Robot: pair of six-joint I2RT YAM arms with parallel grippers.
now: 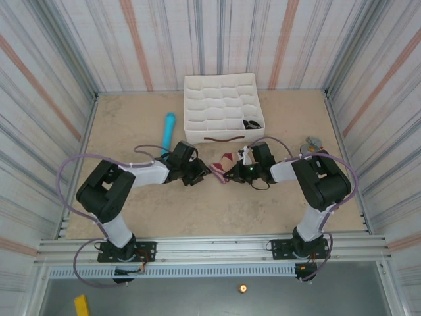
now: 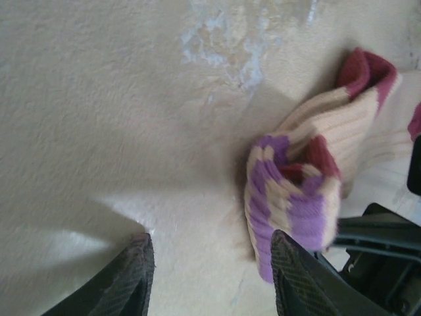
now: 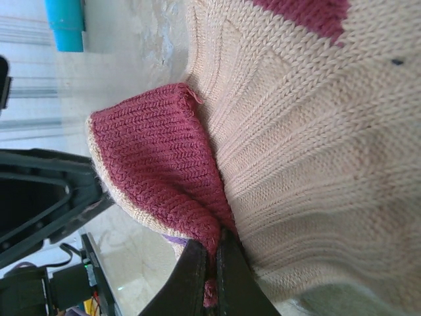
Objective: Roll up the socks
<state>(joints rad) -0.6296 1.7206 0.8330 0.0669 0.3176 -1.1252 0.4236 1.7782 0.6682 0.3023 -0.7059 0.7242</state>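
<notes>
The beige sock (image 1: 223,166) lies bunched on the table between the two grippers. In the left wrist view its purple-striped cuff (image 2: 296,197) is rolled up, right beside my right-hand finger (image 2: 289,270). My left gripper (image 2: 210,240) is open, with bare table between its fingers. My right gripper (image 3: 214,247) is shut on a fold of the sock's maroon part (image 3: 164,164), and the beige ribbed fabric (image 3: 309,131) spreads to the right of it. In the top view the left gripper (image 1: 200,172) and right gripper (image 1: 234,174) face each other across the sock. A dark bundle, seemingly the black sock (image 1: 252,124), sits in the organiser.
A white compartment organiser (image 1: 192,112) stands at the back centre. A light-blue cylinder (image 1: 168,131) lies left of it, and its end (image 3: 66,23) shows in the right wrist view. Striped walls close in on three sides, and a metal rail runs along the near edge.
</notes>
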